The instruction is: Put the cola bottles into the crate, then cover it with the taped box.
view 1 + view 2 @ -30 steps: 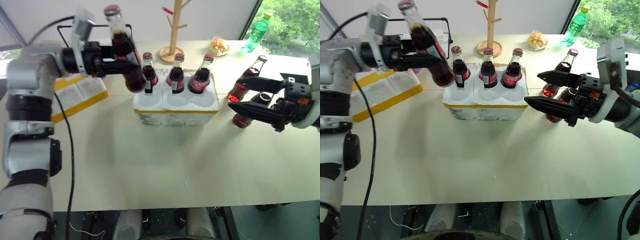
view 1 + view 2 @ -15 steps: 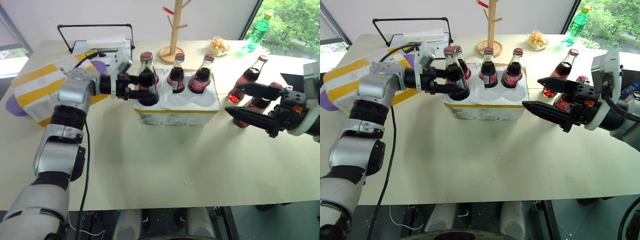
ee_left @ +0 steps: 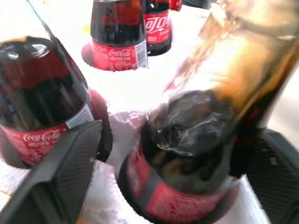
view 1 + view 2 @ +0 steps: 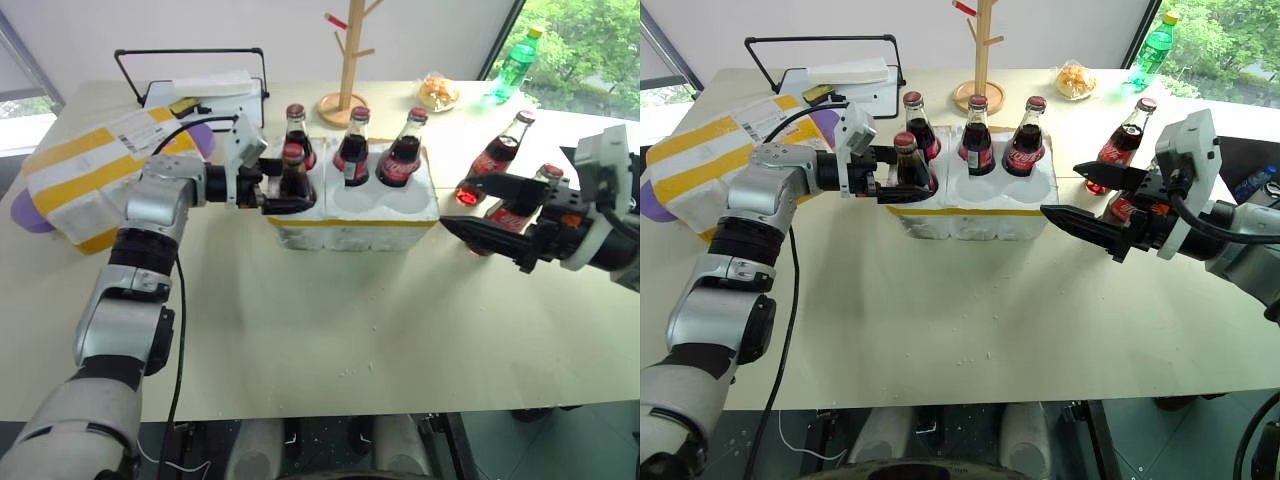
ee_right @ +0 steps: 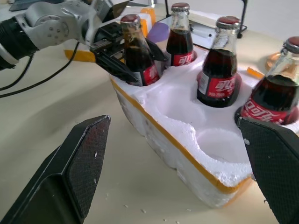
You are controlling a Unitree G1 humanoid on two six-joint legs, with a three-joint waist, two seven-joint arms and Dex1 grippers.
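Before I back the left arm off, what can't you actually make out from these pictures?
- Whether the front-left bottle sits fully down: the crate rim hides its base in every view.
- Whether the left gripper has let go: its fingers flank the glass, contact unclear.
- The two loose bottles on the table: the right gripper covers their lower halves in the head views.
- The taped box: partly behind the left arm.

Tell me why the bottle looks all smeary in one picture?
Left wrist view: the nearest cola bottle sits right against the camera, so it blurs and glares. Right wrist view: the same bottle looks crisp in the crate. Left eye view: bright daylight at the window, soft shadows.
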